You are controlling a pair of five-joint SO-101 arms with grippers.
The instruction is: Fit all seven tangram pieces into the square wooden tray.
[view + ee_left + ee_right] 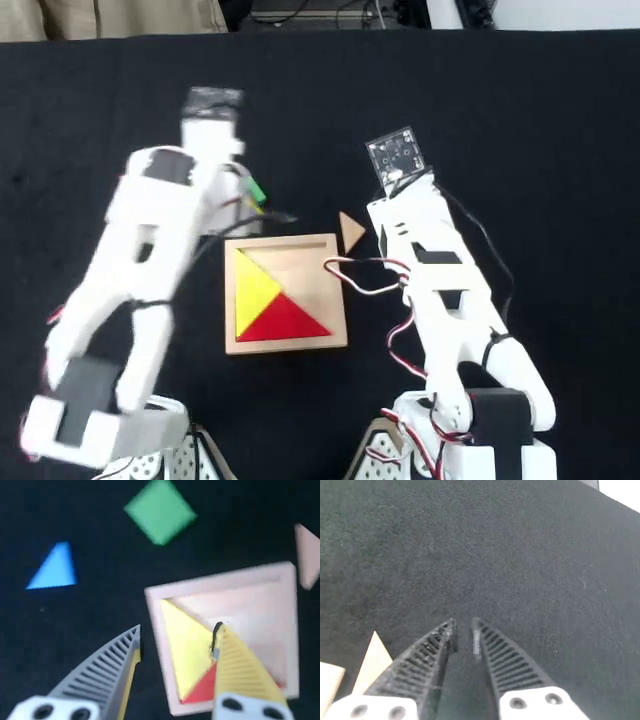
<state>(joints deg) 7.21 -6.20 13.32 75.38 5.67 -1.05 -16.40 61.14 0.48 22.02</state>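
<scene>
Roughly midway across the black worktop (540,120), nearer its near edge than its far one, lies the square wooden tray (285,345). A yellow triangle (252,288) and a red triangle (287,319) are seated in its left and near parts, and the rest of its floor is bare wood. A pale wooden triangle (351,230) lies just off the tray's far right corner, apart from the rim. The widest open stretches run toward the far edge and the right edge. The left arm (150,230) leans in from the near left corner, its wrist above the ground just beyond the tray's far left corner. Its jaws stand wide apart with nothing between them, one finger over the yellow piece, the other over bare worktop outside the rim. Beyond them the green square (160,511) and the blue triangle (54,567) lie loose and well apart; a green speck by the wrist in the high view may be that square. The right arm (440,280) rises from the near edge along the tray's right side. Its jaws are almost together, with a thin gap and nothing in it, over bare worktop beside the pale triangle. Past the far edge are cables (300,12) and beige cloth (120,15).
</scene>
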